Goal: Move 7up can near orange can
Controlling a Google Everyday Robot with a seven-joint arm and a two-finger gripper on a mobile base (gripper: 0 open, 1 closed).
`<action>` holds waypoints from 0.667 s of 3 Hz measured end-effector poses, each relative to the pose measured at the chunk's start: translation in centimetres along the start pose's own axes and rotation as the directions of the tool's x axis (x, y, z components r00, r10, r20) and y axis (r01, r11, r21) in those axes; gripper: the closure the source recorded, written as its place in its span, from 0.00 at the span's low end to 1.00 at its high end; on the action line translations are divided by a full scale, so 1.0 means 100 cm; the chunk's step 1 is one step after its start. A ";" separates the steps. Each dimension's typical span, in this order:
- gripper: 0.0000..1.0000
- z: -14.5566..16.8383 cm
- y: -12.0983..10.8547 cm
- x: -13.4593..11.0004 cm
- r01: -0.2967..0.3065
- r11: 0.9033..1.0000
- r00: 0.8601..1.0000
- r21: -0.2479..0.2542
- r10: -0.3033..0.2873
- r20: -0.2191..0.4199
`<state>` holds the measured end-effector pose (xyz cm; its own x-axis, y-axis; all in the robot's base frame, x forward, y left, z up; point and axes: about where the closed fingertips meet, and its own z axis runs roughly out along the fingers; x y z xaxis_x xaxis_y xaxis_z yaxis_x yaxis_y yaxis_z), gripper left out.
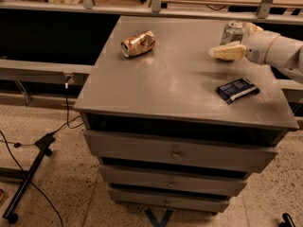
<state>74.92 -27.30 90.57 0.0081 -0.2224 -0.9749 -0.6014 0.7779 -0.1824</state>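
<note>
The 7up can [231, 32], silver and pale green, stands upright at the back right of the grey cabinet top [180, 79]. The orange can [138, 43], dented and orange-gold, lies on its side at the back left of the top, far from the 7up can. My gripper [239, 40] comes in from the right with its white arm. It is open. One cream finger [228, 52] lies just in front of the 7up can, and the other finger [251, 28] shows behind the can on its right. The can stands between them.
A dark blue packet [237, 89] lies on the right of the top, in front of the gripper. The cabinet has three drawers [176, 152] below. A long shelf [42, 67] runs to the left. Cables and a stand [33, 169] lie on the floor at left.
</note>
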 end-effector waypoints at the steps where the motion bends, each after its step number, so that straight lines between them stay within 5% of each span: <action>1: 0.18 0.002 0.002 0.000 -0.001 1.000 1.000 -0.005 0.001 0.001; 2: 0.49 0.006 0.005 0.000 -0.001 1.000 1.000 -0.011 0.001 0.002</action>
<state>75.08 -26.61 90.42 0.0086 -0.2204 -0.9754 -0.6099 0.7718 -0.1798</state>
